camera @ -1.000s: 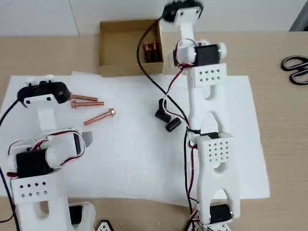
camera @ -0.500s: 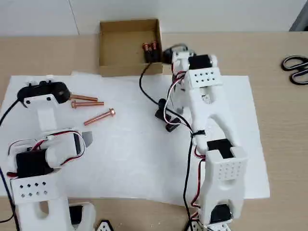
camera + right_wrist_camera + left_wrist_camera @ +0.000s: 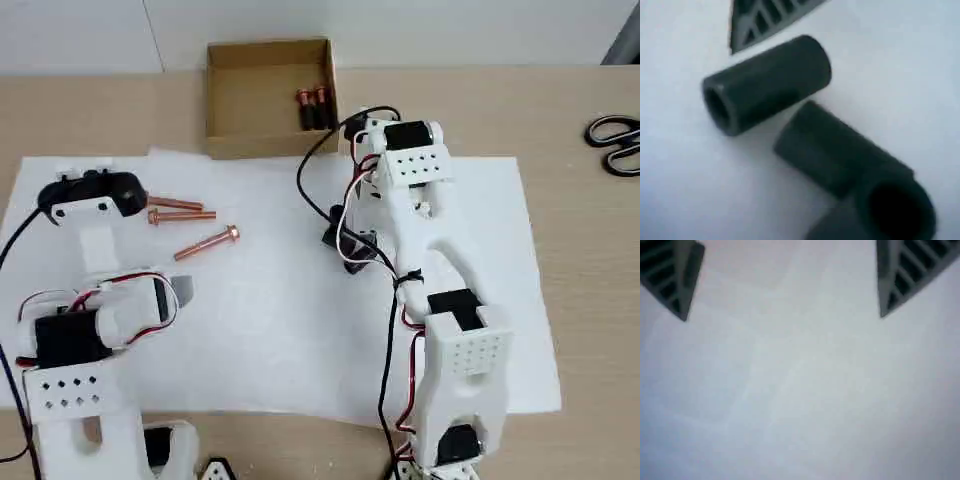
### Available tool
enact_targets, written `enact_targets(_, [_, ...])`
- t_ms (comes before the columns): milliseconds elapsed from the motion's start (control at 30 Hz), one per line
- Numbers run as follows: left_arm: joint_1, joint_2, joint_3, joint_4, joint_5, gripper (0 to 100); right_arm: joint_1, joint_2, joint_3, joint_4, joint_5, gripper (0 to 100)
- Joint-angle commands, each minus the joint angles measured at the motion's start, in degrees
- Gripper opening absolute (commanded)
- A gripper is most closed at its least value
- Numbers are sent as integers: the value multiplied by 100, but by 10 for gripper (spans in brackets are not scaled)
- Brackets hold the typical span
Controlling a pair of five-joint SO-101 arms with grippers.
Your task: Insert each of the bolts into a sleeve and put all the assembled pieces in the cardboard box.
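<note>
Right wrist view: clustered black sleeves (image 3: pixel 765 82)

From my station I look down on a light wooden surface (image 3: pixel 100 110) that runs across the whole high view, its grain pale and tan. A broad white sheet (image 3: pixel 270 330) covers its middle, lying flat with a slightly ragged far edge and bare wood showing on every side. Behind the surface stands a plain white wall (image 3: pixel 450 30), split by one thin upright seam (image 3: pixel 152 35). A dark grey edge (image 3: pixel 625 35) cuts into the far corner; I cannot tell what it belongs to. The light is soft and even, throwing only faint shadows. Up close, the sheet (image 3: pixel 790 390) reads as smooth, pale grey-white.
</note>
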Motion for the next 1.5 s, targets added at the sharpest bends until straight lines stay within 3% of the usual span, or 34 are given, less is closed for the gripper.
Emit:
enact_targets(0, [-9, -44, 75, -255, -35, 233, -277, -215, -18, -92, -149, 259])
enact_targets(200, [-9, -44, 75, -264, -35, 233, -611, -207, -9, -101, -149, 260])
enact_targets(633, [-9, -44, 75, -281, -35, 233, -611, 954, -26, -382, -193, 259])
enact_targets(1000, [-9, -44, 75, -281, -35, 233, -593, 1015, -35, -462, -193, 258])
enact_targets(1233, [-9, -44, 84, -281, -35, 233, -593, 1007, -35, -558, -158, 84])
enact_targets(1467, [-9, -44, 84, -273, -35, 233, -593, 1007, -35, -479, -158, 30])
